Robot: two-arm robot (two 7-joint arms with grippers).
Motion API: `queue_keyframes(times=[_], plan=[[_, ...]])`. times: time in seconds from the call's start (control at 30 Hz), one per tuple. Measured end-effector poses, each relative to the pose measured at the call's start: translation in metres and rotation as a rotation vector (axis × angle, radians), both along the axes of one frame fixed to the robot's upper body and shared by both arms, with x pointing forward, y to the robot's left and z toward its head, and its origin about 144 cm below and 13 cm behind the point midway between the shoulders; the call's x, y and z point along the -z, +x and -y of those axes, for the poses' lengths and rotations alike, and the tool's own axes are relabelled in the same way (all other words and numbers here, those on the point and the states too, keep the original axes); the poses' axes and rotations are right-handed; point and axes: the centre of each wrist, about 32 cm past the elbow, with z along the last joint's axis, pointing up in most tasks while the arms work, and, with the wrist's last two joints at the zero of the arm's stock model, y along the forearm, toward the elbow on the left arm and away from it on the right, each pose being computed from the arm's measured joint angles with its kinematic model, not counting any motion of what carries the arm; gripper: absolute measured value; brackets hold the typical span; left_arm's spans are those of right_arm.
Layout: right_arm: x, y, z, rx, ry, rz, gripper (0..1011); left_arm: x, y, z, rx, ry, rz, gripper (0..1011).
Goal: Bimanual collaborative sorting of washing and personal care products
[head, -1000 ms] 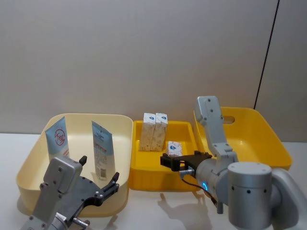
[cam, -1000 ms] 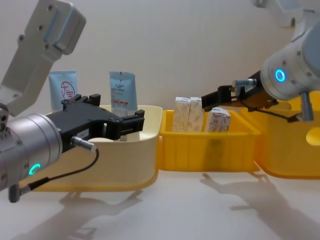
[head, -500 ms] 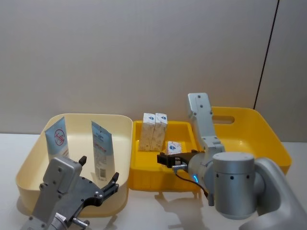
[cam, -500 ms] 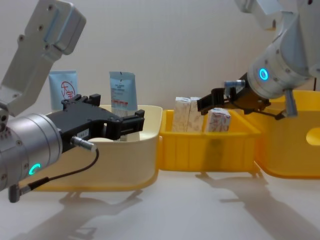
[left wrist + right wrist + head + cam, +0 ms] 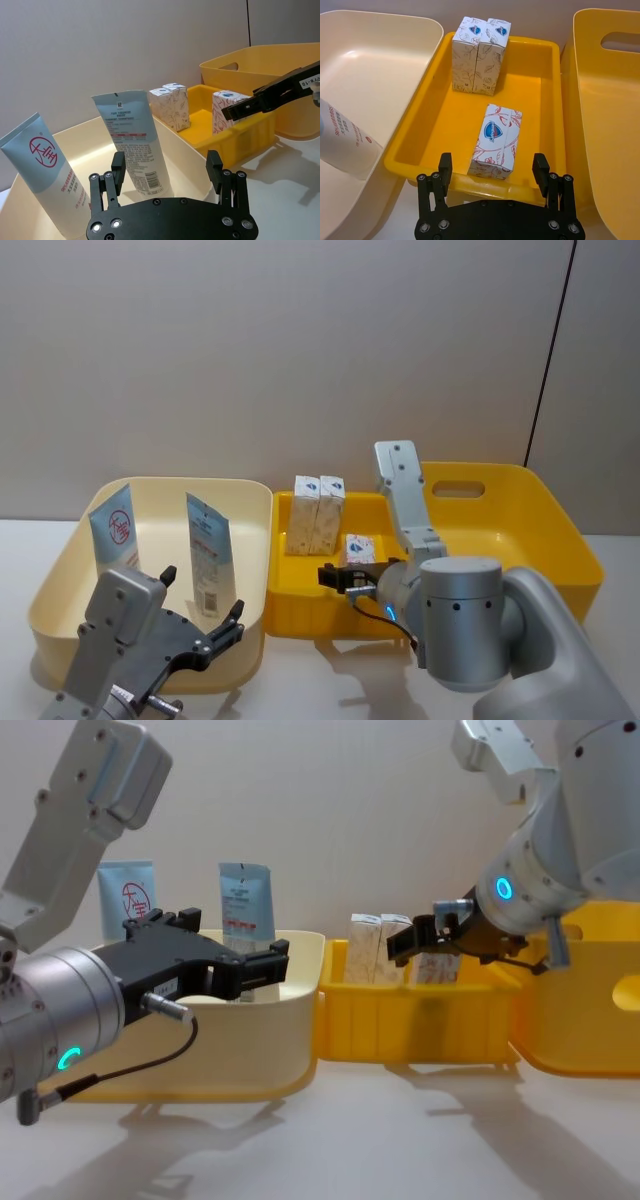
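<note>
Lone carton (image 5: 496, 141): stood upright by itself in the small yellow tray (image 5: 540, 47), at the lower centre of the right wrist view, near the tray's front rim and apart from the other cartons.
Handling: judged to be light and stiff-walled but easily dented. The printed card is probably smooth, so a moderate, even squeeze is called for.
Hold: best taken across two opposite side faces at about mid-height. The folded top is better left alone.
Paired cartons (image 5: 481, 55): set side by side and touching at the tray's far end, at the top centre of the same view.
Right gripper (image 5: 492, 159): spread wide with nothing held. It is seen at the tray's front rim with the lone carton framed between its fingers, and no contact is made. In the head view it is placed at lower centre (image 5: 345, 578).
Step in hand: judged to be the approach to the lone carton.
Risk: the carton could be tipped or pushed aside if one finger lands before the other.
Red-circle tube (image 5: 47, 180) and second tube (image 5: 135, 145): stood on end and leaning inside the cream bin (image 5: 150, 485), at the left of the head view. Both are judged soft-bodied and light, and are better gripped on the fuller lower body than at the thin crimped top.
Left gripper (image 5: 166, 160): spread wide and empty, held at the cream bin's near wall, at the lower left of the head view.
Large yellow bin (image 5: 540, 530): set just beside the tray, at the right of the head view.
</note>
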Motion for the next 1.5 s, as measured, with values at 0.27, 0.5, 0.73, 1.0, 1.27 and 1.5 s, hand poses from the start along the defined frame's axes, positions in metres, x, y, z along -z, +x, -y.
queue_keyframes(times=[0.27, 0.5, 0.73, 1.0, 1.27, 1.5], plan=[[0.006, 0.005, -0.004, 0.007, 0.001, 0.013, 1001, 0.000, 0.000, 0.000, 0.000, 0.000, 0.000, 1003], [0.010, 0.009, -0.007, 0.022, 0.001, 0.023, 1001, 0.000, 0.000, 0.000, 0.000, 0.000, 0.000, 1002], [0.013, 0.012, -0.009, 0.034, 0.002, 0.032, 1002, 0.000, 0.000, 0.000, 0.000, 0.000, 0.000, 1003], [0.015, 0.014, -0.010, 0.040, 0.002, 0.033, 809, 0.000, 0.000, 0.000, 0.000, 0.000, 0.000, 1003], [0.015, 0.015, -0.010, 0.043, 0.002, 0.035, 544, 0.000, 0.000, 0.000, 0.000, 0.000, 0.000, 1003], [0.016, 0.015, -0.011, 0.044, 0.002, 0.036, 452, 0.000, 0.000, 0.000, 0.000, 0.000, 0.000, 1003]])
